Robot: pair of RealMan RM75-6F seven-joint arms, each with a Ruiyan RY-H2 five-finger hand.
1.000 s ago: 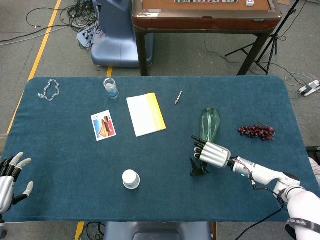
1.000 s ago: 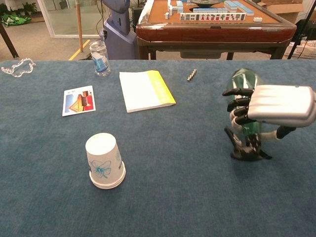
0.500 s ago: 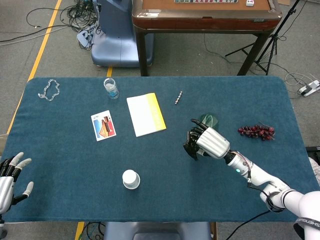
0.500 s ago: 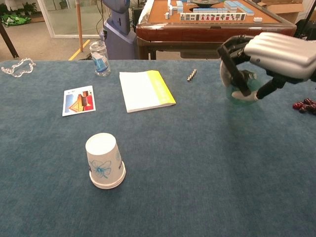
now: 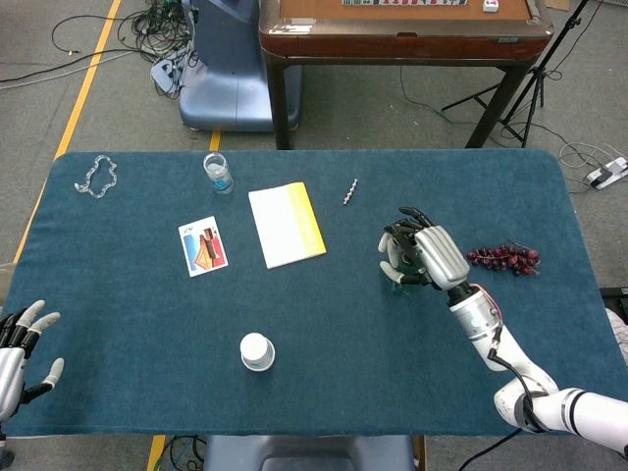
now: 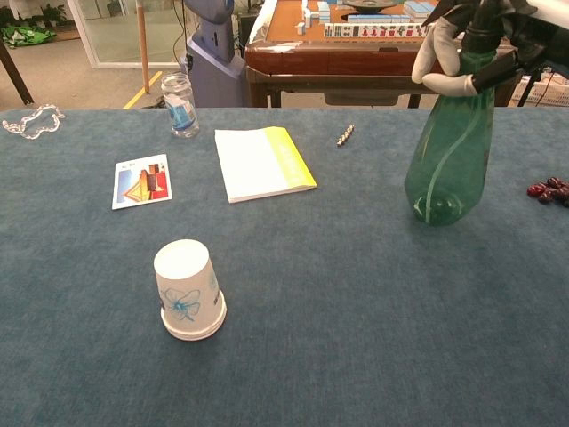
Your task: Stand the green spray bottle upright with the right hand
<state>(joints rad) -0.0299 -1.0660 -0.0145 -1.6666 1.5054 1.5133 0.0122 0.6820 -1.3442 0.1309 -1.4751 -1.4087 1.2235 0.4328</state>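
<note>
Chest view: my right hand (image 6: pixel 480 44) holds the green spray bottle (image 6: pixel 449 147) by its top, upright on the table (image 6: pixel 338 338).

My fingers (image 6: pixel 440 58) wrap the neck and black sprayer head, so the body hangs straight below my hand with its base on or just above the cloth; I cannot tell whether it carries its own weight. I judge that gripping high keeps the bottle plumb while it settles. Most of my hand is cut off by the frame's top edge. From the head view my hand (image 5: pixel 424 257) covers nearly all of the bottle. The grapes (image 5: pixel 502 257) lie just outboard of my hand. My left hand (image 5: pixel 20 348), far off, rests with fingers spread, holding nothing.
</note>
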